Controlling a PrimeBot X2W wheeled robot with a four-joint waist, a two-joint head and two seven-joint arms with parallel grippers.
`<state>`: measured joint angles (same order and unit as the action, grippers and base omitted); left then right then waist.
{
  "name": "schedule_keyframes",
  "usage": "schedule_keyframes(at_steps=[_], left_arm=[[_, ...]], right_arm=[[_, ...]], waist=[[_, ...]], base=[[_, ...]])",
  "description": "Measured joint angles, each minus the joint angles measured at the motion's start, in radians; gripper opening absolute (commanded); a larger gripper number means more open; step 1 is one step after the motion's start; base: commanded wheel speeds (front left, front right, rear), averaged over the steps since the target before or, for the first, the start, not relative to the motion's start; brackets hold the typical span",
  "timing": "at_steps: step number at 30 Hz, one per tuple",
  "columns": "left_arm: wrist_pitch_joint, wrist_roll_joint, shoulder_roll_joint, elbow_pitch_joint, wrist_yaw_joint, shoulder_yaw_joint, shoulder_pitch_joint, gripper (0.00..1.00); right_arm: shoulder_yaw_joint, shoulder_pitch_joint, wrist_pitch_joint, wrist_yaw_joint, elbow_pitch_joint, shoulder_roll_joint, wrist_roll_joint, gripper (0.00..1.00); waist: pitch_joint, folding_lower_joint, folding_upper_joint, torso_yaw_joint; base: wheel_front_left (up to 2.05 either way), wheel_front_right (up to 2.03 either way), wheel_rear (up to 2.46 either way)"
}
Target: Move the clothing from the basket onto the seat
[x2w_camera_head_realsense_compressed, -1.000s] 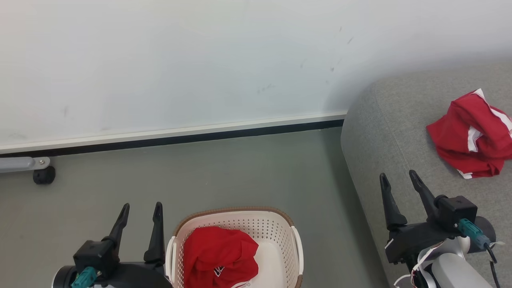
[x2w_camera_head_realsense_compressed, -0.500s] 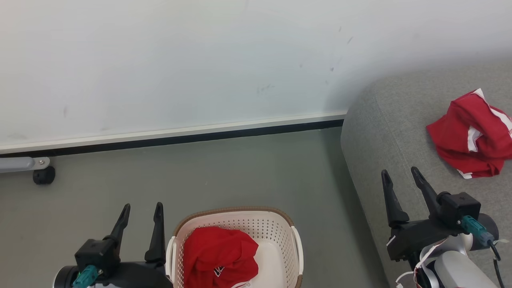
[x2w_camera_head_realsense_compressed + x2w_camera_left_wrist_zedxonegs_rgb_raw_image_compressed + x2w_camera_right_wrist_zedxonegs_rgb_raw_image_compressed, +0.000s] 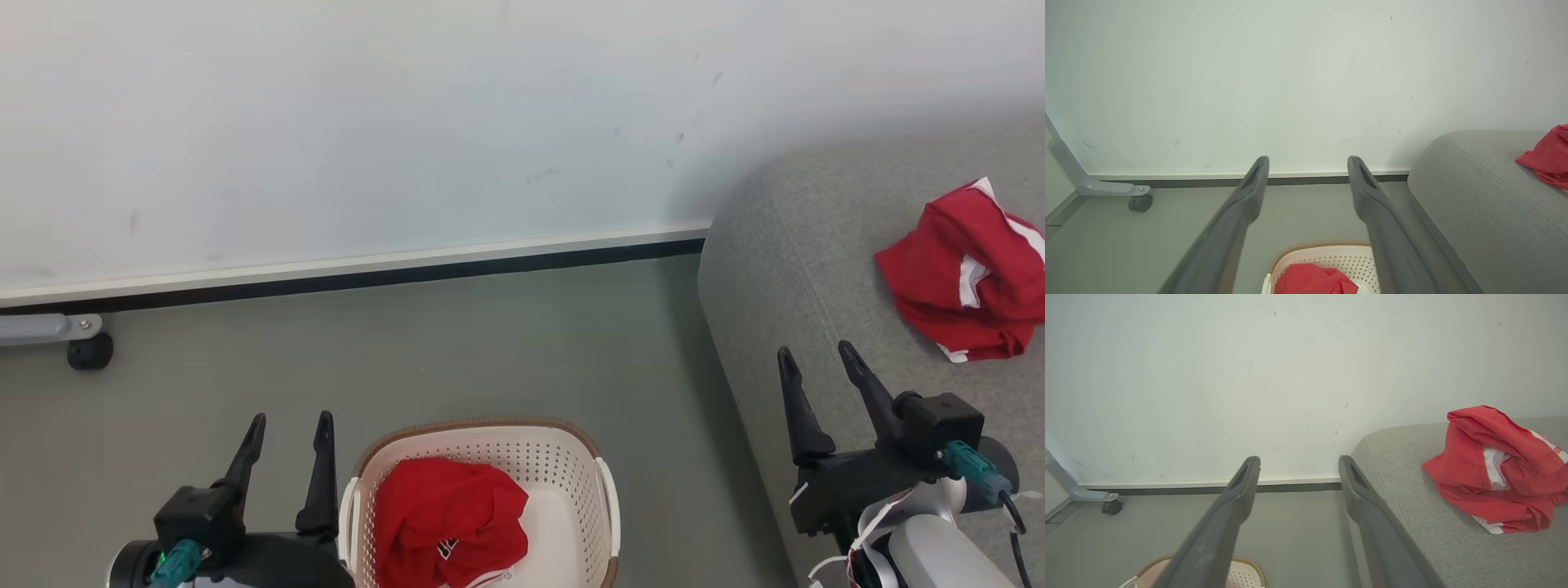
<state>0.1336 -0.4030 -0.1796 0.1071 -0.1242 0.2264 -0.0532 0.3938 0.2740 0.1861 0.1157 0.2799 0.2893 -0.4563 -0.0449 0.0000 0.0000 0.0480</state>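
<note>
A crumpled red garment [image 3: 447,523] fills the left half of the cream basket [image 3: 571,469], which stands on the floor at the bottom middle of the head view; the same garment [image 3: 1312,281] and basket [image 3: 1331,255] peek in at the bottom of the left wrist view. A second red garment with white trim [image 3: 963,282] [image 3: 1494,473] lies on the grey seat [image 3: 784,269] at the right. My left gripper [image 3: 291,420] stands open just left of the basket, holding nothing. My right gripper [image 3: 816,353] is open above the seat's left edge, short of the garment there.
A white wall with a dark baseboard [image 3: 367,278] runs behind the grey floor. A grey metal leg with a black caster [image 3: 88,353] sits at the far left. Bare floor lies between the basket and the wall.
My right gripper has risen slightly over the seat edge. The head view has shifted a little. The garments and the left gripper stay where they were.
</note>
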Motion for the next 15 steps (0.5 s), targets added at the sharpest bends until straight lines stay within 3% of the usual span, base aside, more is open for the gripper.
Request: schedule_keyframes(at_steps=[15], left_arm=[[-0.015,0.048,0.019,-0.024,0.0,0.01,-0.078,1.0]], right_arm=[[-0.023,0.008,-0.014,0.007,-0.123,0.003,0.019,1.0]], waist=[[-0.105,0.0001,0.0001,0.012]], base=[[0.0,0.0,0.0]])
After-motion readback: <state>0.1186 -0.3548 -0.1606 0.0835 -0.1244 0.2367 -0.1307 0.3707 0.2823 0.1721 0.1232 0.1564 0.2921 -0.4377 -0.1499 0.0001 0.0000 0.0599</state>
